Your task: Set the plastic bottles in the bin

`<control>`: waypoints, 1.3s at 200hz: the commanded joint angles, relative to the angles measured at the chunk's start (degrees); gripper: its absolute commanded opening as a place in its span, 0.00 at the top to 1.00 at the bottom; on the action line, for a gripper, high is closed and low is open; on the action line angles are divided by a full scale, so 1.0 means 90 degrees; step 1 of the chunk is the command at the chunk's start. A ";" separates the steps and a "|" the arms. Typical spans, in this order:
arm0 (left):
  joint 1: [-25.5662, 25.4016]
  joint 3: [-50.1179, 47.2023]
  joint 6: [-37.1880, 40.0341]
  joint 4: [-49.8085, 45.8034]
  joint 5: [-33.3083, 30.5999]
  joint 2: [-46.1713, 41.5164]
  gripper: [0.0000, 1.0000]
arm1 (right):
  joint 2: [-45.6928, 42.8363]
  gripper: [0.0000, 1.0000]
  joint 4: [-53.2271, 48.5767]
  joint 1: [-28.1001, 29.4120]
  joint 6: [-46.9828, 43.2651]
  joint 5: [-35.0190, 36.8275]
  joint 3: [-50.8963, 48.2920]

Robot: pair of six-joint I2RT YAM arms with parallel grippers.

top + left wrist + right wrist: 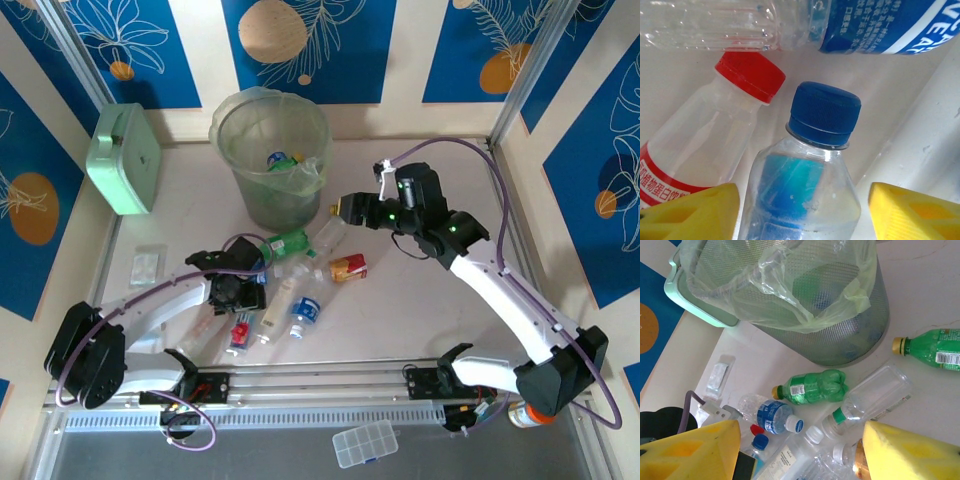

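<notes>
left pincer (243, 290) low, fingers spread | right pincer (345, 207) raised, fingers spread

Bright even light, soft faint shadows, small glints on the blue-capped bottle (805, 190), close foreground slightly soft

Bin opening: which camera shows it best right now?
Top external: the bin sits whole, mouth open to the camera, bottles inside. Right wrist catches its mesh wall and bag liner, top cropped.

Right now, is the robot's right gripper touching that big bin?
Apart. The right wrist view shows the right gripper open, with a green bottle and bare table between it and the bin.
</notes>
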 commanded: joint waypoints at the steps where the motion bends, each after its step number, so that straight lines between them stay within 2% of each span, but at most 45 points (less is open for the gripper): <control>1: -0.0100 -0.0066 0.0054 -0.0044 0.0069 0.0058 0.39 | -0.0225 0.34 0.0057 -0.0048 0.0066 -0.0022 -0.0082; 52: -0.0104 -0.0066 0.0073 -0.0090 0.0028 0.0154 0.42 | -0.0533 0.34 0.0052 -0.0214 0.0090 0.0008 -0.0309; 127: -0.0100 0.0505 0.0341 -0.0462 -0.0590 -0.0161 0.46 | -0.0652 0.34 0.0136 -0.0311 0.0146 -0.0088 -0.0510; 168: -0.0092 0.0670 0.0503 -0.0256 -0.0502 0.0113 0.49 | -0.0652 0.34 0.0183 -0.0322 0.0164 -0.0146 -0.0586; 198: -0.0100 0.0670 0.0606 0.0059 0.0081 0.0507 0.52 | -0.0662 0.34 0.0165 -0.0342 0.0164 -0.0181 -0.0639; 260: -0.0099 0.0971 0.0621 0.0138 -0.0096 0.0994 0.42 | -0.0685 0.34 0.0124 -0.0361 0.0183 -0.0250 -0.0611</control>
